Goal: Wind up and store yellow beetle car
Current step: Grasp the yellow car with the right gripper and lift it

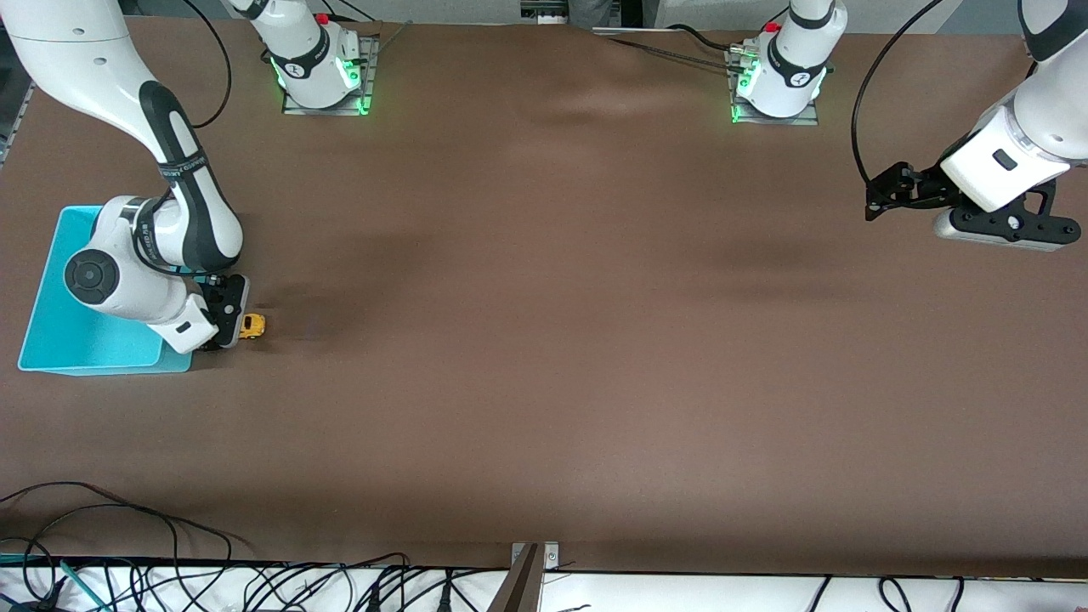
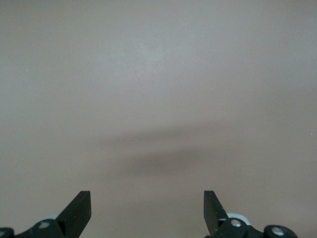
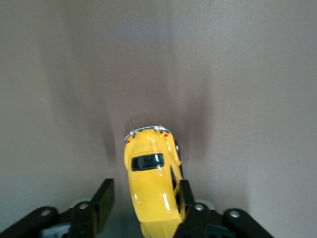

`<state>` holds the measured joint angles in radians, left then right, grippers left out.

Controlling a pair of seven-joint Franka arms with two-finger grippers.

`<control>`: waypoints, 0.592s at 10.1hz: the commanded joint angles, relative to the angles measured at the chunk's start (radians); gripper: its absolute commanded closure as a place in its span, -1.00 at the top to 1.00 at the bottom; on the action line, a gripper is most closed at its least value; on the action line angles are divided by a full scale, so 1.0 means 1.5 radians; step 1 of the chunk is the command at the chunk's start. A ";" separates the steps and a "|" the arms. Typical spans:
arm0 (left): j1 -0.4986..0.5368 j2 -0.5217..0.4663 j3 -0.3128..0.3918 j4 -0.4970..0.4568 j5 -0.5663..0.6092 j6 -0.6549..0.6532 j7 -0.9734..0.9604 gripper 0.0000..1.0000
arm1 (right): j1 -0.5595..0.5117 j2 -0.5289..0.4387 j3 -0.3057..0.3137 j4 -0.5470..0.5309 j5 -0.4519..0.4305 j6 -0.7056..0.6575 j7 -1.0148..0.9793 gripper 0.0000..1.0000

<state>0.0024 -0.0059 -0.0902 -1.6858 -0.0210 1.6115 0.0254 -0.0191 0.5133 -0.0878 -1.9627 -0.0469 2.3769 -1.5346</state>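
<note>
Yellow beetle car on tabletop near right arm's end, wheels down, just beside blue bin. Right gripper low over car, fingers narrowed around body: one touching car's side, other with slight gap. Left gripper waiting above bare tabletop at left arm's end, fingers wide apart, nothing between.
</note>
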 commanded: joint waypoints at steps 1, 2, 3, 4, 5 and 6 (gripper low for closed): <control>0.001 0.001 0.003 0.012 -0.013 -0.012 0.002 1.00 | -0.009 -0.013 0.002 -0.018 -0.006 0.027 -0.026 -0.09; 0.000 0.001 0.003 0.012 -0.013 -0.012 0.001 1.00 | -0.011 -0.011 0.003 -0.018 -0.006 0.032 -0.028 -0.46; 0.000 0.001 0.003 0.013 -0.013 -0.012 0.000 1.00 | -0.012 -0.011 0.003 -0.018 -0.006 0.033 -0.029 -0.99; 0.000 0.001 0.003 0.013 -0.013 -0.012 0.000 1.00 | -0.012 -0.011 0.003 -0.018 -0.004 0.033 -0.029 -1.00; 0.000 0.001 0.003 0.013 -0.013 -0.012 0.001 1.00 | -0.012 -0.012 0.003 -0.017 -0.002 0.031 -0.027 -1.00; 0.000 0.001 0.002 0.012 -0.012 -0.012 0.000 1.00 | -0.010 -0.025 0.006 -0.016 0.000 0.021 -0.020 -1.00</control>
<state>0.0025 -0.0060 -0.0902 -1.6847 -0.0210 1.6115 0.0254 -0.0260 0.5105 -0.0881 -1.9631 -0.0468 2.4030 -1.5583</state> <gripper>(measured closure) 0.000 0.595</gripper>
